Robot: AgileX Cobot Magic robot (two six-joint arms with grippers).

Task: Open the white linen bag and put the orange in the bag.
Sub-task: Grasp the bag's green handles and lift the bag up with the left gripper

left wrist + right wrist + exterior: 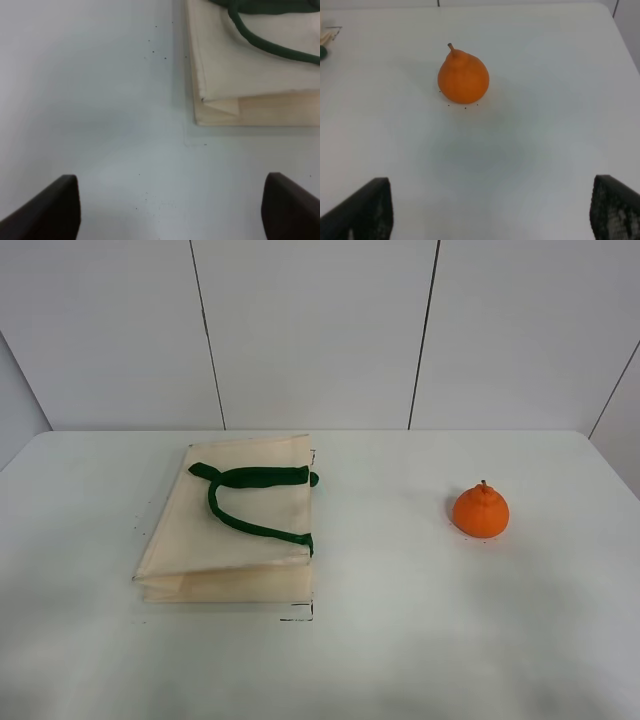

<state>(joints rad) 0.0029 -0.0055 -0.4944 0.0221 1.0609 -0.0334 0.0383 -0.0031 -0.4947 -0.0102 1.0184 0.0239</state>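
The white linen bag (235,530) lies flat and closed on the left half of the table, its dark green handles (255,500) curled on top. The orange (481,510) stands upright on the right half, stem up. No arm shows in the exterior high view. In the left wrist view my left gripper (170,205) is open and empty over bare table, with the bag's corner (235,75) a short way ahead. In the right wrist view my right gripper (492,210) is open and empty, and the orange (463,77) sits ahead of it, apart from the fingers.
The white table (400,640) runs to a white panelled wall (320,330) at the back. A wide strip of bare table lies between the bag and the orange.
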